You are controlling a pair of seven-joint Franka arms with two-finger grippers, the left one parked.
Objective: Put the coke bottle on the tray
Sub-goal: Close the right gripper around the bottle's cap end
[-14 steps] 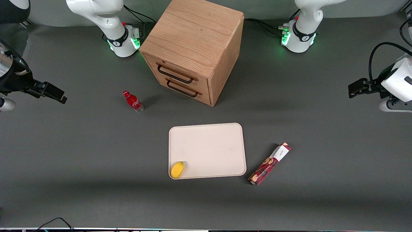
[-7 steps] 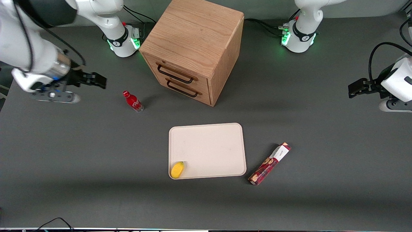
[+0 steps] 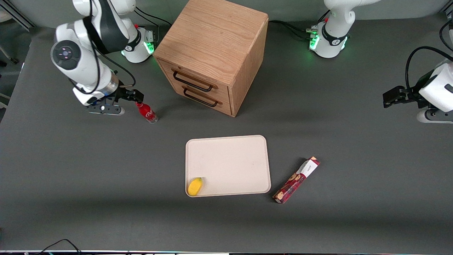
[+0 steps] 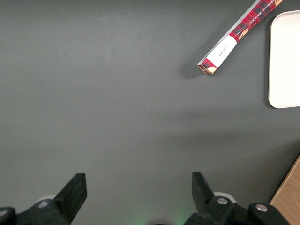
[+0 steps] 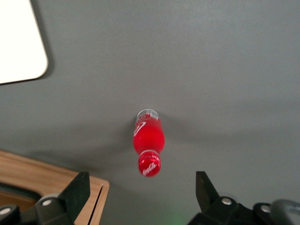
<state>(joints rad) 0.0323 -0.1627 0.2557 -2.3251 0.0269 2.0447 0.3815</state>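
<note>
Gripper [image 3: 136,96] spread wide, holding nothing, poised just above the upright coke bottle [image 3: 146,111].

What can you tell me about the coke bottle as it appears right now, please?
The coke bottle is small and red, with a red cap, a white script logo and a clear base; it looks like glossy plastic. It stands upright on the dark table, capped, in front of the wooden cabinet's drawers and farther from the front camera than the tray, well apart from it. The open gripper hovers at its cap, fingers either side, not gripping it.
</note>
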